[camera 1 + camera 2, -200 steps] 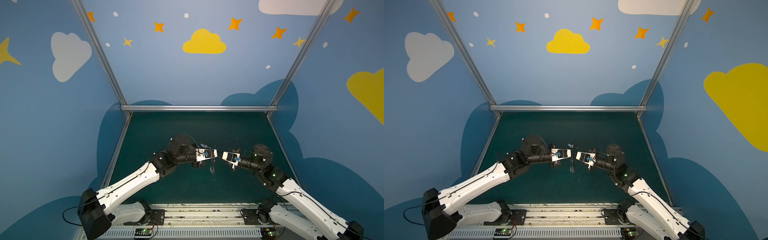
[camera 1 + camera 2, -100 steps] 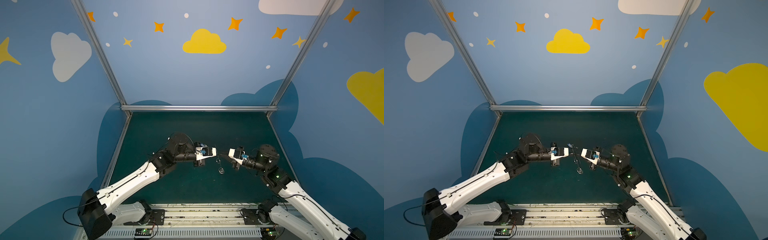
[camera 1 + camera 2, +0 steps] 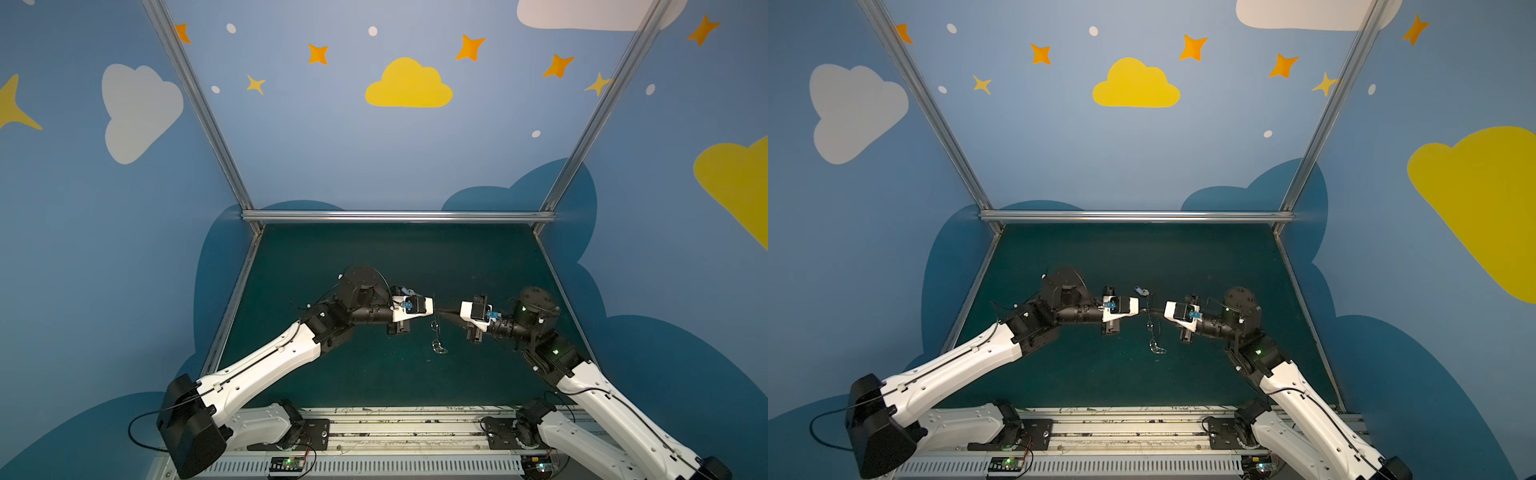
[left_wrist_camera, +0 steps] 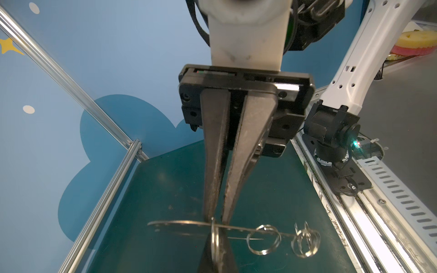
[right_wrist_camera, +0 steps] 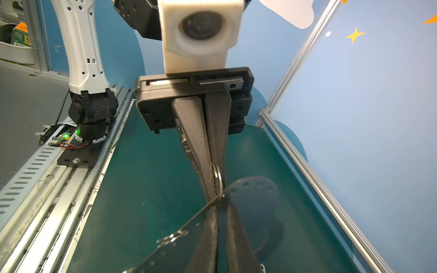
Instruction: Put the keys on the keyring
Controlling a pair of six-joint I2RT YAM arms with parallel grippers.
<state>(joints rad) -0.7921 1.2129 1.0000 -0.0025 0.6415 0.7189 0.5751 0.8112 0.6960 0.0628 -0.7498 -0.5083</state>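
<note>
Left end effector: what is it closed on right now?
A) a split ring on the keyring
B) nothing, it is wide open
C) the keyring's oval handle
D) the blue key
A: the right wrist view shows the left end effector with its fingers pressed together on a split ring hooked at the edge of the keyring.

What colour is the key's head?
Bright blue. The key shows best in a top view.

Both top views overlook the whole table (image 3: 374,257) from high; wrist views closely face each other.
</note>
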